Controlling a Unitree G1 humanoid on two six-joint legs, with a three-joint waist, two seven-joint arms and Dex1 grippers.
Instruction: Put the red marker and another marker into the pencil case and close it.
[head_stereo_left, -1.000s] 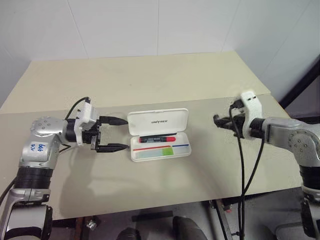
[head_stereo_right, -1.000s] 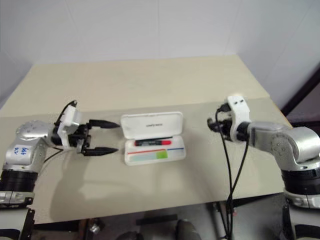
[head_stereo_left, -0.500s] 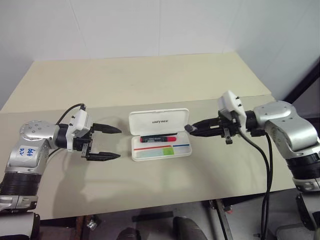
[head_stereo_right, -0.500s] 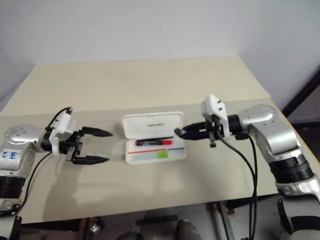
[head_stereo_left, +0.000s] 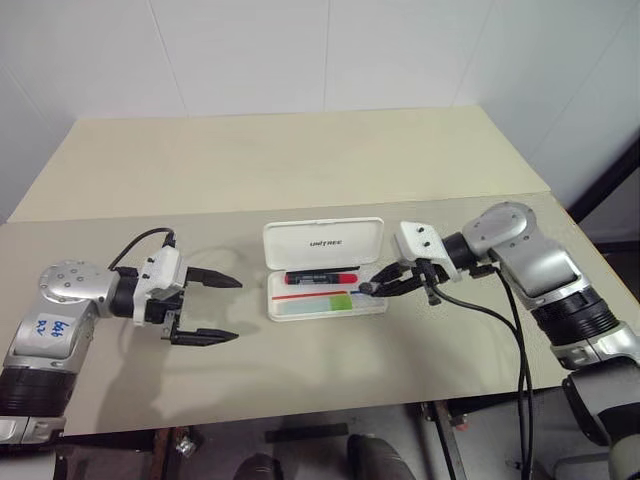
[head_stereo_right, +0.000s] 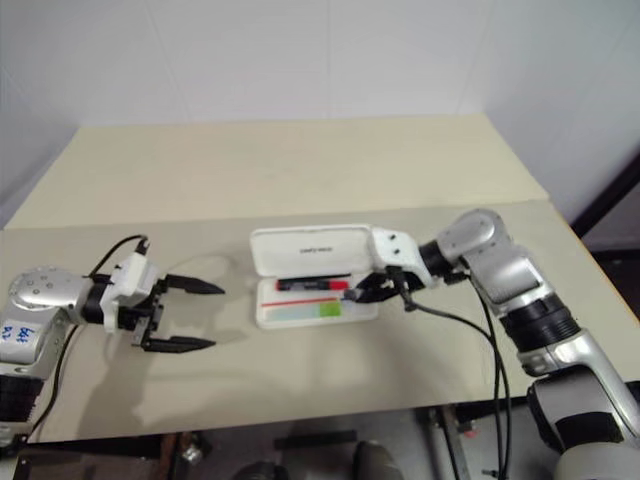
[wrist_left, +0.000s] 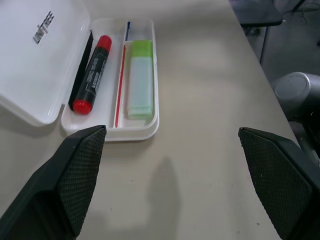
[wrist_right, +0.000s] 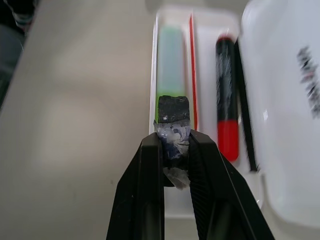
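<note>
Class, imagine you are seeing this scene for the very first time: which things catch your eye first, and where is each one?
The open white pencil case lies mid-table, lid tipped back, with the red marker and the pale green marker side by side in its tray. The right gripper reaches the tray's end nearest it, jaws shut on a small dark object. The left gripper is off the other end, jaws wide.

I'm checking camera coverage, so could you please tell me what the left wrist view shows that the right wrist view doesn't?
Only the left wrist view: the left tool, wide open, and the whole open case on the table.
Only the right wrist view: the right tool, shut on a small dark object above the case's near end.
Both: the red marker and green marker lying in separate compartments, and the raised lid.
</note>
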